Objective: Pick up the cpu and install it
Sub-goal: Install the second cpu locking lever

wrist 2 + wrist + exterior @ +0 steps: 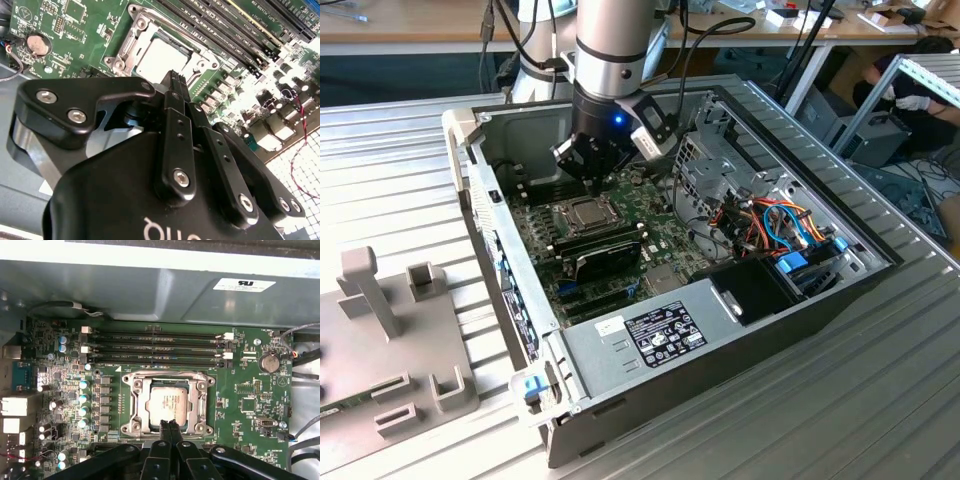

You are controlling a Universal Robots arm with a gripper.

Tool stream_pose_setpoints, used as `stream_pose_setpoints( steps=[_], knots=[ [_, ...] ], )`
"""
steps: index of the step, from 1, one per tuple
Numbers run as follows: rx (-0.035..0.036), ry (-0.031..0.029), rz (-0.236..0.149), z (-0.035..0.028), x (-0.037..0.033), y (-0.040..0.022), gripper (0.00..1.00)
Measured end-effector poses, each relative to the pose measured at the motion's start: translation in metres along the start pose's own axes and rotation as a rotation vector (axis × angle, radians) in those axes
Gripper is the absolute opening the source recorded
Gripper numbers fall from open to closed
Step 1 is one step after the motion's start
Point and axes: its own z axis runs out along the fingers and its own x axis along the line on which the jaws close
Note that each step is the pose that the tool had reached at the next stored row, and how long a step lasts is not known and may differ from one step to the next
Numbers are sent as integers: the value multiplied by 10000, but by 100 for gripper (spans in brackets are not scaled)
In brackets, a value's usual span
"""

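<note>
The cpu [169,401] already lies in its socket frame [135,405] on the motherboard [245,390], and the gripper [169,426] hovers just beside it with fingers pinched together, empty, so a careless descent might scrape the chip or bend socket pins

A ribbed metal table [880,400] fills the foreground. At twelve o'clock runs a wooden workbench [410,30]. Cables trail at two o'clock.

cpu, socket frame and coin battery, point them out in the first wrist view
cpu [167,401]: first wrist view, centre of its silver-grey top.
socket frame [131,405]: first wrist view, metal side rail beside the cpu.
coin battery [270,362]: first wrist view, middle of its round face.
</note>
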Motion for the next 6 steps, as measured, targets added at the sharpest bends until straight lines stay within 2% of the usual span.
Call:
stream_pose_setpoints(
  steps=[6],
  knots=[
    [0, 0, 0, 0, 0, 13, 11]
  ],
)
